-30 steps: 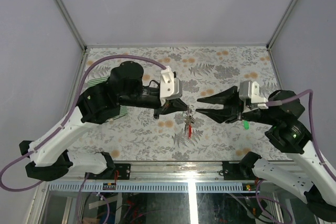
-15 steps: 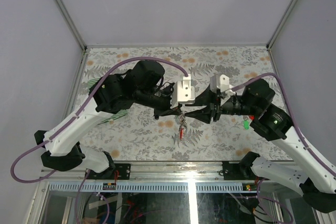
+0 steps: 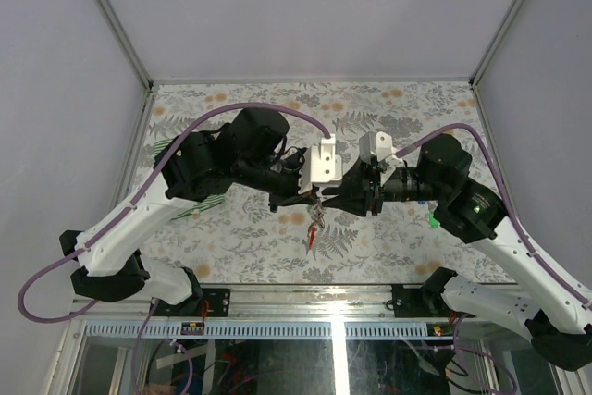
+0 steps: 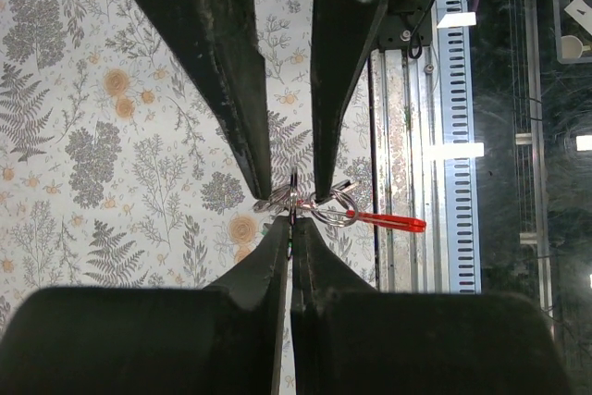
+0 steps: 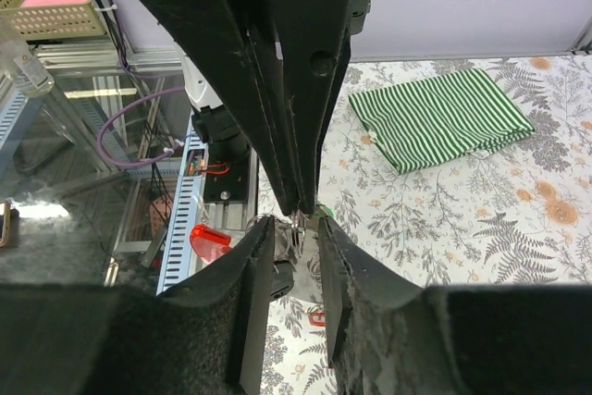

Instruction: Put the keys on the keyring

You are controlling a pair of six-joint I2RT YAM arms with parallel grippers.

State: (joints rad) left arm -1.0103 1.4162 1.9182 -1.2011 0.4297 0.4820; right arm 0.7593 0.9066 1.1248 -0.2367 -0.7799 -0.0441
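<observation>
In the centre of the top view both arms meet tip to tip above the surface [image 3: 407, 108]. The left end effector [image 4: 292, 227] is clenched on the grey metal end of the keyring [image 4: 340, 216], which is held off the surface. Its red loop [image 3: 311, 240] hangs toward the bottom of the frame, short of the front rail [image 3: 277, 306]. The right end effector [image 5: 294, 240] is released, its jaws straddling the left tips and the ring; whether they touch metal cannot be told. A green key [image 3: 432, 220] lies at right centre, beside the right arm. The green striped cloth [image 5: 444, 117] sits near the left edge, partly under the left arm. Open patterned surface runs from the arms to the far edge at the top.
</observation>
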